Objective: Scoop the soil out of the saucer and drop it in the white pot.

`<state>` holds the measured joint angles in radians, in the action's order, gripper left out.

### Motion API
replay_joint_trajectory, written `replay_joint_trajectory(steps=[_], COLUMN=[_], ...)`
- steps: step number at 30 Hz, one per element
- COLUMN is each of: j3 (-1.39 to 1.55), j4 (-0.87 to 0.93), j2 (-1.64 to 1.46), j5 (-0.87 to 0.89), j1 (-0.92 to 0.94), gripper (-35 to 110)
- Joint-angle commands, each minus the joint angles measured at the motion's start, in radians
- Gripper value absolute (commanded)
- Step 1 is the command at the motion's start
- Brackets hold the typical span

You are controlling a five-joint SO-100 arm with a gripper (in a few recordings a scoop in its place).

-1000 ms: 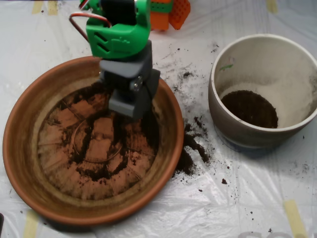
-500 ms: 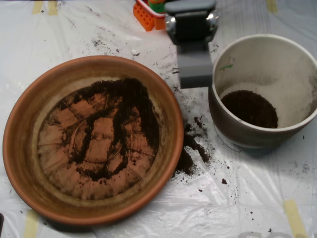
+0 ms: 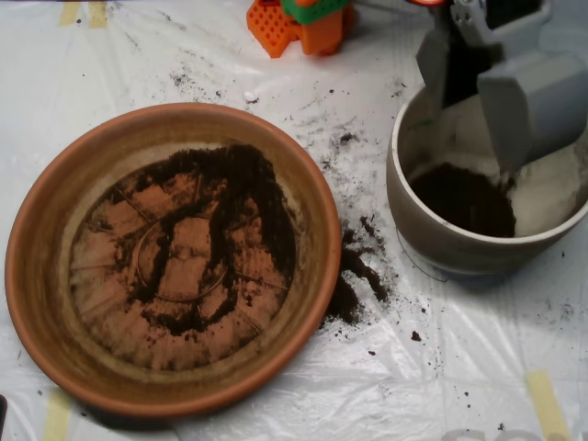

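Worktop (image 3: 459,386): covered in crinkled white plastic sheet; strips of yellowish tape at the near edge and the far corners.

Saucer (image 3: 55,303): large terracotta dish, left half of the view, nearest the camera. Sits flat. Wide rim bare and clean.

Saucer contents: soil (image 3: 248,197) lies thin over the ridged base, in dark streaks and arcs. Heaviest along the far-right part of the base, by the inner wall. Much of the orange base shows through, above all on the left and near sides.

Spilt soil (image 3: 354,271): clumps on the sheet just beside the saucer's right rim, between saucer and pot. Finer crumbs scattered farther back across the sheet.

White pot (image 3: 432,234): right of the saucer, apart from it, upright. Greyish outer wall, dusty cream inside.

Pot contents: a dark round patch of soil on the bottom, toward the left-near side. Inner walls dusty, pale.

Pincer (image 3: 505,87): grey scoop over the far part of the pot's mouth, its lower tip dipping inside the rim, just above the soil patch. Two grey shells stand apart with a dark gap between them, so it reads as parted. No load visible in it.

Arm parts (image 3: 308,23): orange and green plastic pieces at the far edge, left of the pincer.
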<state>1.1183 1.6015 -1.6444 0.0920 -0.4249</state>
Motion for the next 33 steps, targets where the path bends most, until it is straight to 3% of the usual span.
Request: replay_joint_trajectory(steps=[1, 10, 15, 19, 26, 33], j3=[-0.066, -0.064, -0.057, 0.120, 0.568, 0.911], j4=[0.011, 0.021, 0.023, -0.067, -0.334, -0.482], j2=[-0.034, -0.094, -0.140, -0.183, -0.233, -0.242], j5=[-0.002, 0.012, 0.011, -0.040, -0.249, -0.634], j1=[-0.017, 0.057, 0.295, 0.503, 0.718, 0.721], gripper=[32, 31, 33, 35, 34, 33])
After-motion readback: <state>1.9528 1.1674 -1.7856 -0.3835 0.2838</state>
